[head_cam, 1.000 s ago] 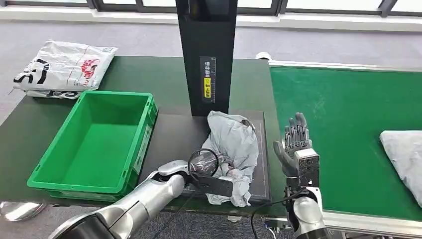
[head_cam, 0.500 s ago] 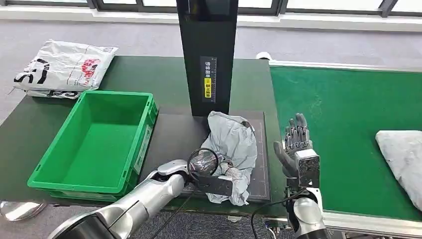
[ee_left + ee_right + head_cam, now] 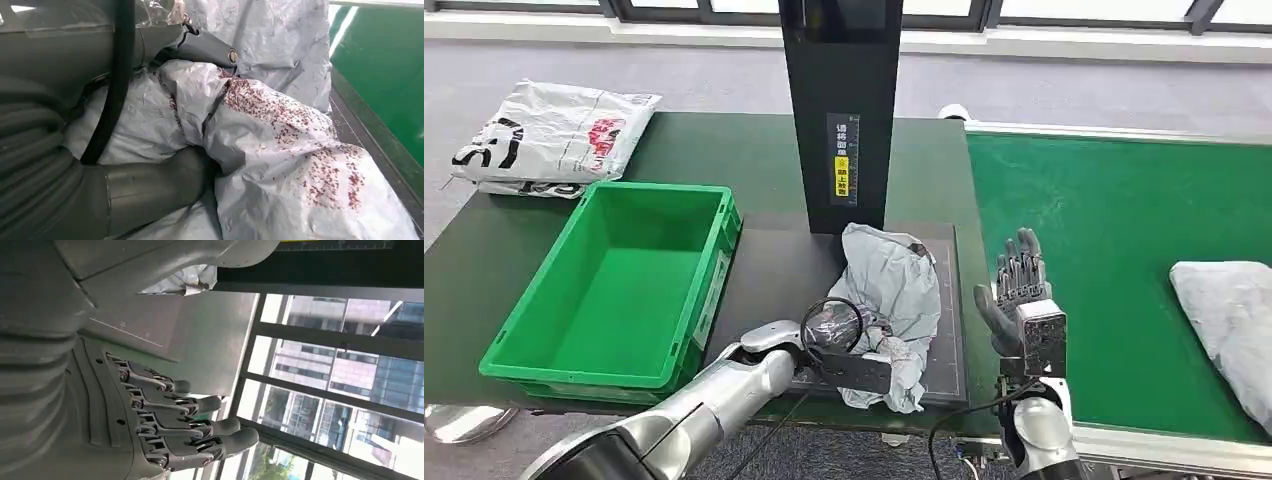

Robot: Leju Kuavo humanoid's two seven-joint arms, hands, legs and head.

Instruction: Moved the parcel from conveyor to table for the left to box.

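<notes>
A crumpled grey parcel [image 3: 894, 280] lies on the black mat [image 3: 774, 270] in front of the black column. My left hand [image 3: 849, 365] grips the parcel's near end. In the left wrist view its thumb [image 3: 145, 187] is tucked under a fold of the red-speckled parcel [image 3: 280, 125], with a finger over the top. My right hand [image 3: 1016, 290] stands upright and open at the left edge of the green conveyor [image 3: 1114, 220], holding nothing; its fingers [image 3: 190, 425] are stretched out. A second grey parcel [image 3: 1229, 320] lies on the belt at the right.
A green crate [image 3: 714, 280] stands on the dark table left of the mat. White printed bags [image 3: 549, 135] lie at the far left corner. The tall black scanner column [image 3: 839, 110] rises just behind the parcel.
The grey parcel on the conveyor has moved left, further into view. Both hands and the parcel on the mat have stayed put.
</notes>
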